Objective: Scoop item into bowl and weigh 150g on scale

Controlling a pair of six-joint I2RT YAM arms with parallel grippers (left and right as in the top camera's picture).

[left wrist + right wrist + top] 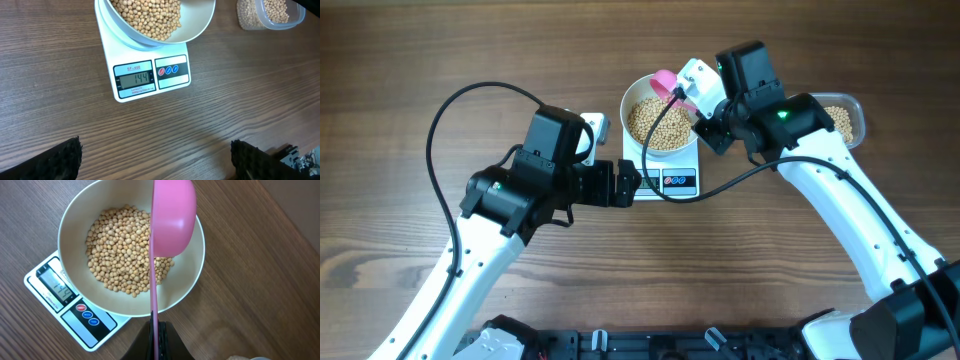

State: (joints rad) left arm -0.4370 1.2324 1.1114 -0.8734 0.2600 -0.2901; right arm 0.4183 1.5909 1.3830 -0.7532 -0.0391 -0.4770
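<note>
A white bowl holding tan beans sits on the white scale. In the left wrist view the scale's display reads 144. My right gripper is shut on the handle of a pink scoop, whose head hangs turned on edge over the bowl's far side, above the beans. The scoop shows at the bowl's far rim from overhead. My left gripper is open over bare wood in front of the scale, with nothing between its fingers.
A clear plastic container with more beans stands at the right, behind my right arm; it also shows in the left wrist view. A black cable loops over the table on the left.
</note>
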